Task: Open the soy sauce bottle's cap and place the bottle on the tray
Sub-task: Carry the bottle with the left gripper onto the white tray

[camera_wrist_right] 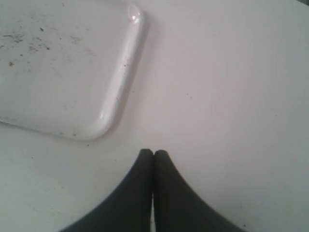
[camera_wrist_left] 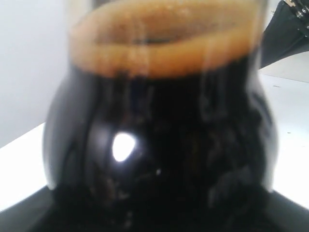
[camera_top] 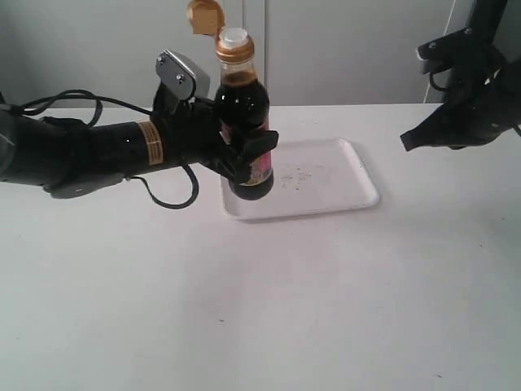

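I have the left gripper [camera_top: 244, 155] clamped around the body of the soy sauce bottle [camera_top: 247, 122], holding it upright with its base over the near left corner of the tray [camera_top: 342, 175]; I cannot tell whether the base touches the tray. The cap [camera_top: 204, 16] is flipped open above the gripper, hanging back on its hinge and leaving the white spout [camera_top: 234, 37] bare. My left wrist camera sees mostly the dark liquid in the soy sauce bottle [camera_wrist_left: 159, 145] right against the gripper. My right gripper [camera_top: 407, 140] hangs clenched and empty above the tabletop [camera_top: 260, 309], well off to the tray's right side; its fingertips [camera_wrist_right: 146, 157] are pressed together, the tray's rounded corner [camera_wrist_right: 104, 121] just ahead of them
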